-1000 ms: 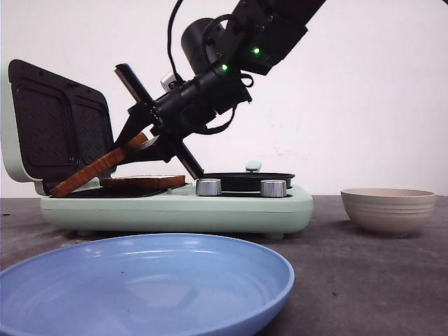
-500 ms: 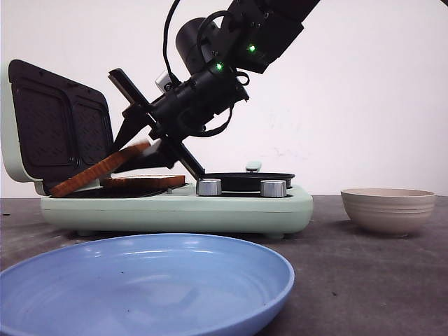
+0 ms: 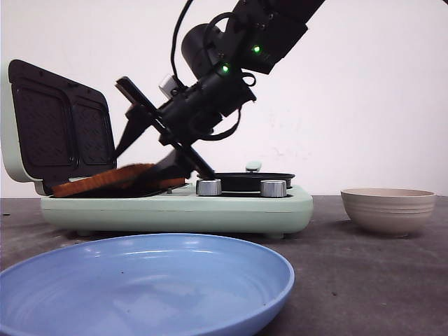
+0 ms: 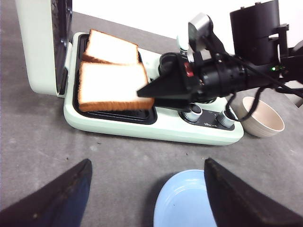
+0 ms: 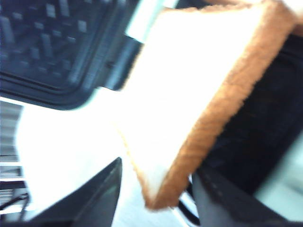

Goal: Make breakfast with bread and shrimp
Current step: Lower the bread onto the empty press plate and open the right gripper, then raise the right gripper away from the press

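Note:
Two slices of bread lie on the dark grill plate of the mint-green sandwich maker (image 3: 175, 210). The near slice (image 4: 113, 87) lies tilted, its raised right end over the far slice (image 4: 111, 47). My right gripper (image 3: 133, 168) is open over the near slice's corner. In the right wrist view that corner (image 5: 199, 80) sits between the spread fingers (image 5: 94, 198) with a gap on each side. My left gripper (image 4: 147, 194) hangs open above the table, holding nothing. No shrimp is in view.
The maker's lid (image 3: 56, 129) stands open at the left. A small dark pan (image 3: 248, 178) and two knobs (image 3: 273, 187) occupy its right half. A beige bowl (image 3: 388, 208) stands to the right. A blue plate (image 3: 140, 280) lies in front.
The slice that was held tilted in my right gripper has dropped to a lower tilt on the grill. The gripper has let it go and shifted slightly.

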Available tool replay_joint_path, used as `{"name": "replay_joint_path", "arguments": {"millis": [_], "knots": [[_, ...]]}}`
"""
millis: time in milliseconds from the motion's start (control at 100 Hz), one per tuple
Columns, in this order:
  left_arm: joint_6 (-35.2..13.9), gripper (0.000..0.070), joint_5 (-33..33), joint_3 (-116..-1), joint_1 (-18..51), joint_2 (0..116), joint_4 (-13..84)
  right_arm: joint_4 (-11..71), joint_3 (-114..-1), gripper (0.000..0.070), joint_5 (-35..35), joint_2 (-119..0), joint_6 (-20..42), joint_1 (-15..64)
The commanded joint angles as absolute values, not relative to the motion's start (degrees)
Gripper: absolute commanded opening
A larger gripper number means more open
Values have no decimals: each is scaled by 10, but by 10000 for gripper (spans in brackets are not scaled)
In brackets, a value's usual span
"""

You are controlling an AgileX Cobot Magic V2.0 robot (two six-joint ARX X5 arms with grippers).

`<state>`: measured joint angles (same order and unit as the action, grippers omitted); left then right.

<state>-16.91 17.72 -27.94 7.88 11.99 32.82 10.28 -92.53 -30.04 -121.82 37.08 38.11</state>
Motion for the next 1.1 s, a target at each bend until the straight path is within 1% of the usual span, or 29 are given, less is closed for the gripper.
{"name": "replay_joint_path", "arguments": {"millis": [0, 120, 440, 580, 650, 810, 910, 1090], "knots": [[-160, 405, 175, -283, 79, 121, 321, 112, -936, 302, -291, -1212, 334, 384], [-160, 405, 175, -283, 79, 121, 321, 129, -936, 302, -269, -1196, 308, 380], [-161, 405, 175, -283, 79, 121, 321, 138, -936, 302, -234, -1145, 256, 377], [-160, 405, 175, -283, 79, 121, 321, 158, -936, 302, -189, -1102, 205, 376], [-160, 405, 175, -283, 79, 121, 321, 175, -936, 302, -155, -1076, 172, 375], [-161, 405, 175, -283, 79, 121, 321, 227, -936, 302, -102, -1012, 101, 367], [-161, 405, 175, -283, 79, 121, 321, 265, -936, 302, -89, -973, 75, 358], [-161, 405, 174, -283, 79, 121, 321, 348, -936, 301, -80, -910, 4, 352]]}}
